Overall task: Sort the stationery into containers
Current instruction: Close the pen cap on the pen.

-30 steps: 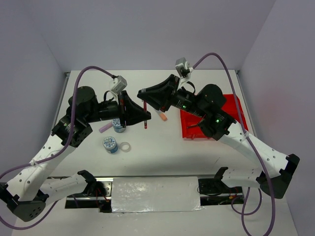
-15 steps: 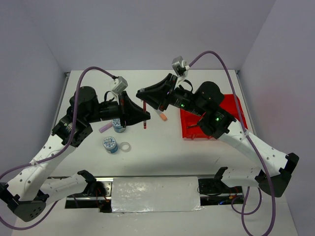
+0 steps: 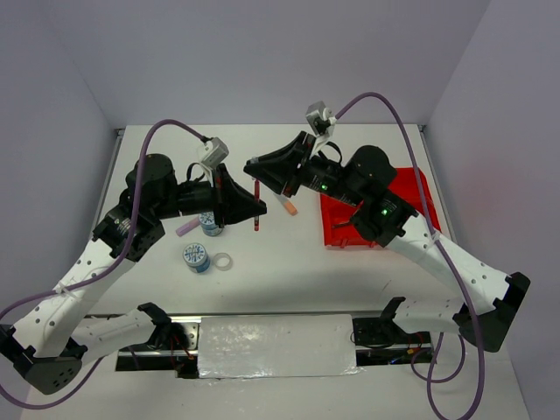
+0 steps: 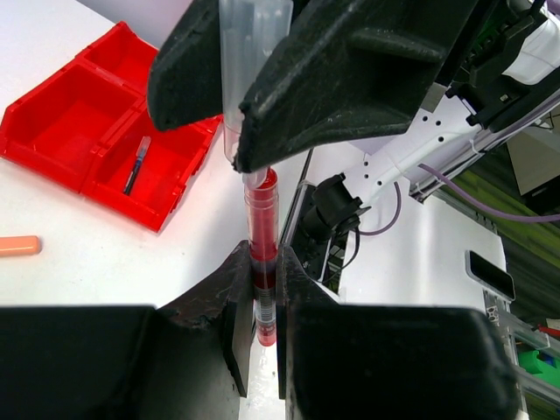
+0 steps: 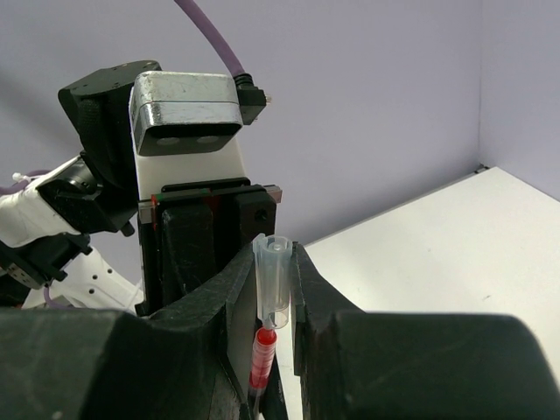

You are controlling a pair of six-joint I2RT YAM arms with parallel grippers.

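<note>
The red pen (image 4: 263,229) is off the surface (image 3: 289,262), held in the air between the two arms and gripped at both ends. The left fingers (image 4: 229,306) are clamped on its lower barrel. The right fingers (image 5: 311,293) are clamped on the clear cap (image 5: 275,278), which sits over the pen's upper tip.

The pen's long axis runs straight from one pair of fingers to the other. From the left wrist it rises directly away from the left fingers into the right ones. From the right wrist it drops out of the cap, down past the right fingertips. From above, the pen stands close to upright, its lower end hanging free below the left fingers.

Pen and cap look not quite in line, with a slight visible kink at the joint. Any push or pull should therefore go along that axis, since a sideways tug would bend the pen against the cap. I cannot tell whether the cap is fully seated.

The bin (image 3: 413,187) lies on the right arm's side, behind the right fingers and well apart from the left ones. The right arm is clearly nearer for the drop. One compartment already holds a dark pen (image 4: 136,164), laid lengthwise, which is probably where this one belongs. An orange marker (image 4: 17,246) lies on the surface between pen and bin.
</note>
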